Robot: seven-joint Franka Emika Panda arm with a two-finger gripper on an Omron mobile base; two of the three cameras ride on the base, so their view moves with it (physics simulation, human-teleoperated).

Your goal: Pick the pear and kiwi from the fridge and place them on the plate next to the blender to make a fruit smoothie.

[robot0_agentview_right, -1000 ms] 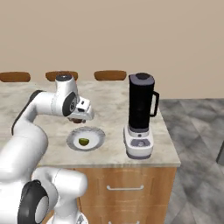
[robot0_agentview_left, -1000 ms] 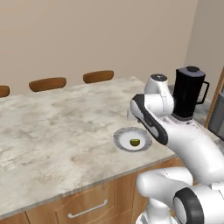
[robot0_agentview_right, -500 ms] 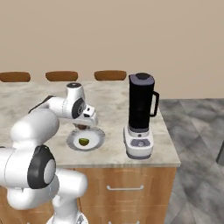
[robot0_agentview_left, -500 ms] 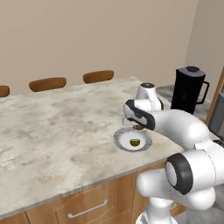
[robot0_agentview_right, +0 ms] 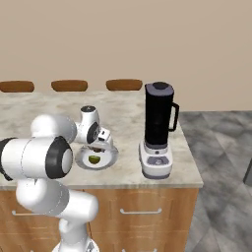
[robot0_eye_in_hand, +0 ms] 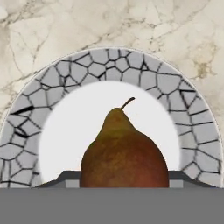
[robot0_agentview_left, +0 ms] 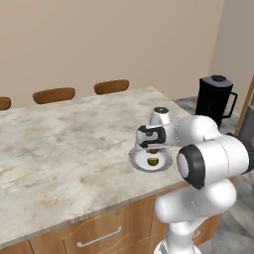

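The end effector point(robot0_agentview_left: 154, 148) is pinching the pear point(robot0_eye_in_hand: 124, 168) across its middle, just above the plate point(robot0_agentview_left: 136, 159) holding the kiwi point(robot0_agentview_left: 153, 161); the pear is probably light, easily bruised and prone to rolling.

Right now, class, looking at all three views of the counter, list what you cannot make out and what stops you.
1. Hand view: the lower end of the pear is cut off at the bottom edge.
2. Base views: the pear is a tiny brown blob under the tool, and how the fingers sit on it is too small to see.
3. Left base view: the hand covers the far rim of the plate.
4. Left base view: the arm hides the base of the blender.
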